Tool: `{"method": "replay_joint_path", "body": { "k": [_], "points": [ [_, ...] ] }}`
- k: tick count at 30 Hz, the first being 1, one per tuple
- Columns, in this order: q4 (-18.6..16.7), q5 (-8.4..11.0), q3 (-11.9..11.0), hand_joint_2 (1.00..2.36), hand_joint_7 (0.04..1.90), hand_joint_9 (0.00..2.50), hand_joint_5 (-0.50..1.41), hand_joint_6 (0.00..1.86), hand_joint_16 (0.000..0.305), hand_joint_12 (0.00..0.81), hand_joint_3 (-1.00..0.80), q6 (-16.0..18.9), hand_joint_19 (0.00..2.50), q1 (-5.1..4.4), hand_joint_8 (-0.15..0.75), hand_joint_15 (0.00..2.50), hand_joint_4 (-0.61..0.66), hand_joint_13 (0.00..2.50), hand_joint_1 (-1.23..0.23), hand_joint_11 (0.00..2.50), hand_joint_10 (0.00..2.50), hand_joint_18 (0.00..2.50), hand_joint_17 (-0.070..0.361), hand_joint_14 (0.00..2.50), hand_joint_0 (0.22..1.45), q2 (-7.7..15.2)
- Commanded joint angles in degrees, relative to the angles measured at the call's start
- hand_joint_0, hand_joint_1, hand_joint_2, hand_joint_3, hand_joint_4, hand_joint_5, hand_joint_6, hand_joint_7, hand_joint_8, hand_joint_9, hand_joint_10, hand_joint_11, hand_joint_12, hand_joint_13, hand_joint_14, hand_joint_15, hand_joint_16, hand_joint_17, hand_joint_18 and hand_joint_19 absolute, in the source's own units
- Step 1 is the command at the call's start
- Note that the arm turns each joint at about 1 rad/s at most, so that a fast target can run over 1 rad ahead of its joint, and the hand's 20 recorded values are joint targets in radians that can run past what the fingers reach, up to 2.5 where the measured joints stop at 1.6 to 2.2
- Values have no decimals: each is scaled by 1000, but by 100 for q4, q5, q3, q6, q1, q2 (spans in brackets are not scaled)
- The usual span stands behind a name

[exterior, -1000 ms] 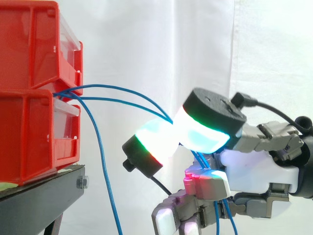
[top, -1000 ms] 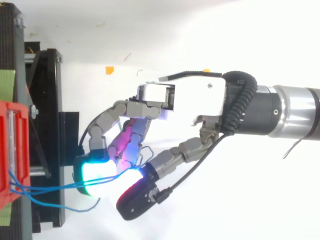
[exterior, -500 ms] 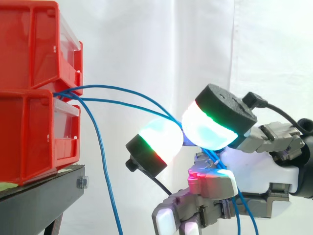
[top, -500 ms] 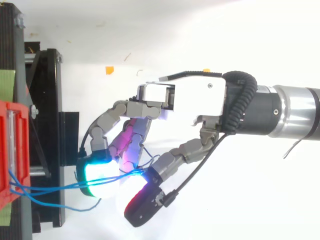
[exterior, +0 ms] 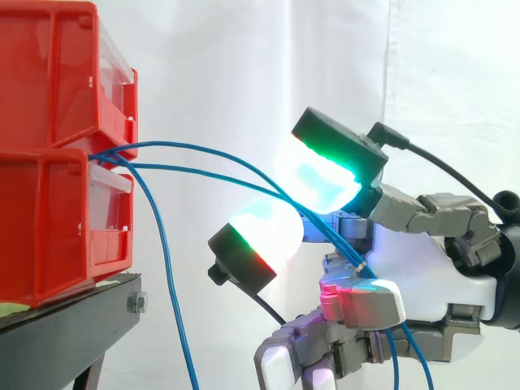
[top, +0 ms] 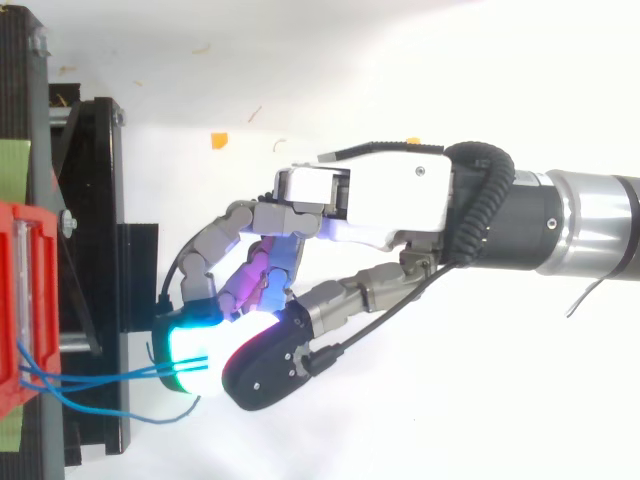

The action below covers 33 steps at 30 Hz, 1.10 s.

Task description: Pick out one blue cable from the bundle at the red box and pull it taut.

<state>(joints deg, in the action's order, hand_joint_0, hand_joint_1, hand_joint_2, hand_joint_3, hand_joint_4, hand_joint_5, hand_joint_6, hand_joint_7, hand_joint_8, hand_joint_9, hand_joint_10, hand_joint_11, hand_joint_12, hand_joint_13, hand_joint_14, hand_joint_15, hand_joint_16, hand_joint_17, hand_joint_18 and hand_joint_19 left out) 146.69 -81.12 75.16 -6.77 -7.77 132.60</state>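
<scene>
Two blue cables sag from between the stacked red boxes into the hand. You see its curled fingers and thumb closed round both. A third cable hangs beside the boxes.

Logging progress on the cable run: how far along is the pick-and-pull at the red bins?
Done: the hand is at the bundle beside the red bins.
In hand: two blue cables run from the bins into the hand, so one isn't clearly singled out, and the grip is unclear. A third cable hangs free.
Left: isolate one cable and pull it taut, as both arc slack.
</scene>
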Motion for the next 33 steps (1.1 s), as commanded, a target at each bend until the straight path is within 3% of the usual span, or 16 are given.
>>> {"method": "replay_joint_path", "body": {
  "k": [1, 12, 22, 33],
  "points": [
    [0, 0, -2, 1016, 976, 1419, -45, 886, 46, 326, -307, 0, 712, 3, 285, 427, -37, 932, -595, 883, 35, 855, 105, 17, 589, 3],
    [0, -35, -2, 1016, 956, 1377, -63, 896, 47, 331, -278, 0, 708, 3, 289, 429, -16, 926, -688, 892, 35, 859, 107, 19, 579, 3],
    [0, -35, 7, 1000, 906, 1374, -69, 873, 49, 337, -494, 0, 701, 3, 282, 430, -15, 930, -632, 861, 34, 855, 110, 17, 556, -6],
    [0, -35, -2, 1004, 914, 1357, -71, 850, 48, 334, -447, 0, 706, 3, 281, 424, -24, 918, -626, 860, 34, 838, 108, 17, 576, 3]
  ]
}}
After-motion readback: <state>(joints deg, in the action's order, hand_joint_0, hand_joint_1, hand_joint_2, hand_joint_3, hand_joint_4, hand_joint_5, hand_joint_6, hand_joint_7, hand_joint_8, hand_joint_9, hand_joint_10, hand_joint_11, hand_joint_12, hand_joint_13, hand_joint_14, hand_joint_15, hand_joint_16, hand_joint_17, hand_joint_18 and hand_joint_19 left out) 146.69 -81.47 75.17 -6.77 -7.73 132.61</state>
